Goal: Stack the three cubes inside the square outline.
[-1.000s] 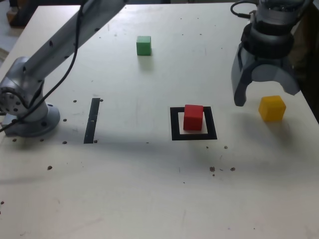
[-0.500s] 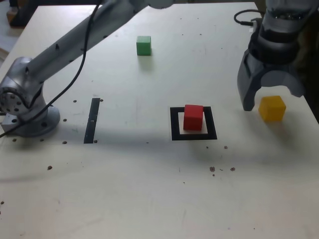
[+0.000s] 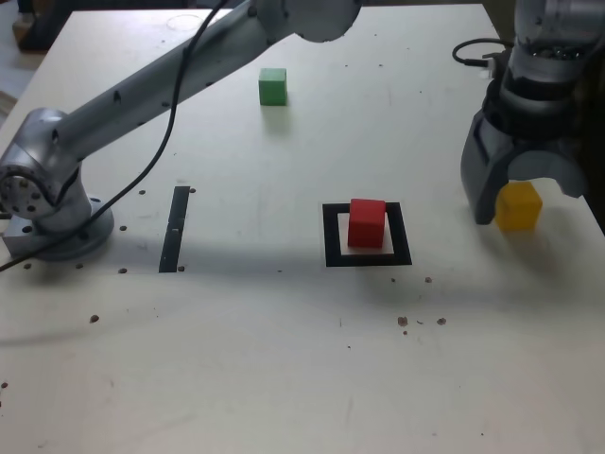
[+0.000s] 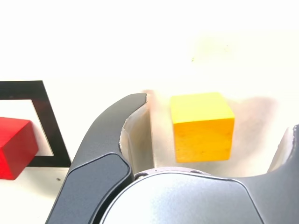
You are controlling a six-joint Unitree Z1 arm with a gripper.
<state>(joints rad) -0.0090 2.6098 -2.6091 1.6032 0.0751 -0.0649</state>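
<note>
Over by the exterior view's right edge, your yellow cube (image 3: 519, 207) sits on the table (image 3: 236, 359), between the 2 fingers of your gripper (image 3: 533, 206), which stand wide apart. 1 red cube (image 3: 367, 223) rests inside your square outline (image 3: 401, 257). Farther out, toward the exterior view's left, you have 1 green cube (image 3: 273, 87) and 1 black strip (image 3: 175, 230), both lying well apart from the gripper.

End effector (image 3: 534, 203) shifted toward the exterior view's right and lower in that view; now overlaps part of yellow cube (image 3: 518, 208), earlier seen uncovered. Arm (image 3: 170, 90) swung farther toward the same side, elbow section now in view.
</note>
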